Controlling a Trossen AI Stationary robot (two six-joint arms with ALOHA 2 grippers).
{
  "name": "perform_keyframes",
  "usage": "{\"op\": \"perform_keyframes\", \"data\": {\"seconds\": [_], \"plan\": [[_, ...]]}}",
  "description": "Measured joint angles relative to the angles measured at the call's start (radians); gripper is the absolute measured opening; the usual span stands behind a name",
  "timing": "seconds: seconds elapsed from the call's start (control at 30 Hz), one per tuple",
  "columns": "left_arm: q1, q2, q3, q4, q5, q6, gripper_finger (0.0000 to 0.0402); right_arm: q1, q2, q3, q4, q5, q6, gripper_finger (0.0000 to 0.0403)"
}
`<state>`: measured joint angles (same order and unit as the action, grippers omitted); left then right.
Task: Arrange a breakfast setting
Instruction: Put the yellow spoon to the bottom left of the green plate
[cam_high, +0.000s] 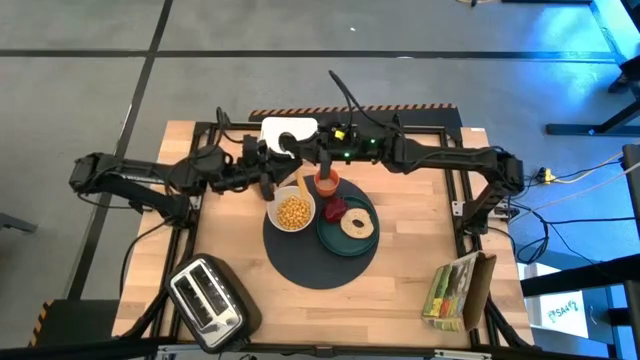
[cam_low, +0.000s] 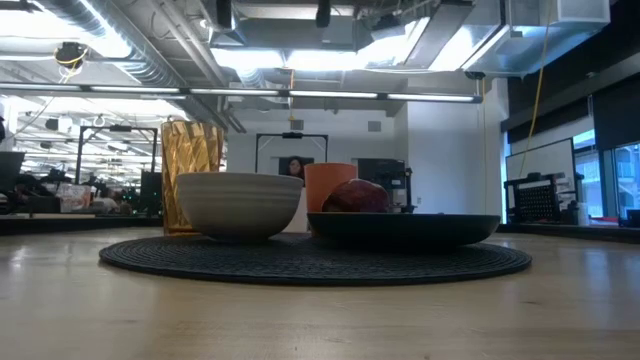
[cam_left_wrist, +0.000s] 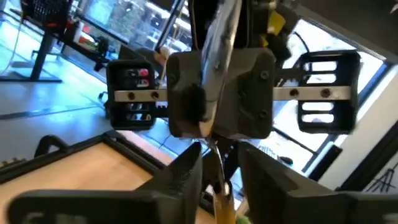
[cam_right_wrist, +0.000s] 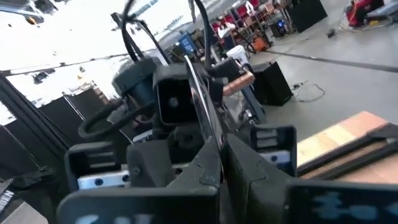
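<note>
**Operator:** Current step?

**Technician:** Spoon handover, far centre, above the white bowl (cam_high: 291, 211). Left gripper (cam_left_wrist: 217, 171) is closing on the orange-handled spoon (cam_left_wrist: 219, 202). Right gripper (cam_right_wrist: 221, 158) appears closed on its metal end.

**Operator:** Next requirement?

**Technician:** Probably release one grip, then lay the spoon on the round dark-grey mat (cam_high: 300, 268).

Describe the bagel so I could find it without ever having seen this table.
Start at the round dark-grey mat in the middle of the wooden table. On its right side sits a teal plate. The bagel is the pale ring with a hole lying on that plate, beside the darker red fruit.
</note>
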<state>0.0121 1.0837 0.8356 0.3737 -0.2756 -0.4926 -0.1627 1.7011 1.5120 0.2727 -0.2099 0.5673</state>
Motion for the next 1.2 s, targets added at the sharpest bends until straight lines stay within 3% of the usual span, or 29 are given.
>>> {"op": "perform_keyframes", "data": {"seconds": [0.17, 0.27, 0.43, 0.57, 0.77, 0.87, 1.07, 1.2], "plan": [[-0.030, 0.000, 0.001, -0.003, -0.013, -0.009, 0.0028, -0.002, -0.017, 0.000, 0.007, -0.073, -0.030, 0.0000], [-0.050, 0.000, 0.001, -0.037, -0.043, -0.047, 0.0028, -0.003, -0.016, -0.001, -0.008, -0.143, -0.025, 0.0007], [-0.133, 0.019, 0.001, -0.090, -0.170, -0.145, 0.0028, -0.001, -0.016, -0.002, -0.105, -0.151, -0.029, 0.0053], [-0.262, 0.092, 0.001, -0.107, -0.352, -0.309, 0.0028, -0.024, -0.036, -0.002, -0.145, -0.201, -0.046, 0.0109], [-0.444, 0.331, 0.001, -0.094, -0.412, -0.694, 0.0028, -0.075, -0.129, -0.001, -0.301, -0.194, -0.074, 0.0164], [-0.519, 0.470, 0.001, -0.051, -0.421, -0.915, 0.0028, -0.104, -0.191, -0.001, -0.382, -0.195, -0.117, 0.0169], [-0.641, 0.676, 0.001, 0.106, -0.628, -1.209, 0.0028, -0.164, -0.298, -0.001, -0.542, -0.202, -0.204, 0.0162], [-0.676, 0.761, 0.012, 0.126, -0.706, -1.348, 0.0028, -0.182, -0.338, -0.001, -0.617, -0.200, -0.238, 0.0161]]}}
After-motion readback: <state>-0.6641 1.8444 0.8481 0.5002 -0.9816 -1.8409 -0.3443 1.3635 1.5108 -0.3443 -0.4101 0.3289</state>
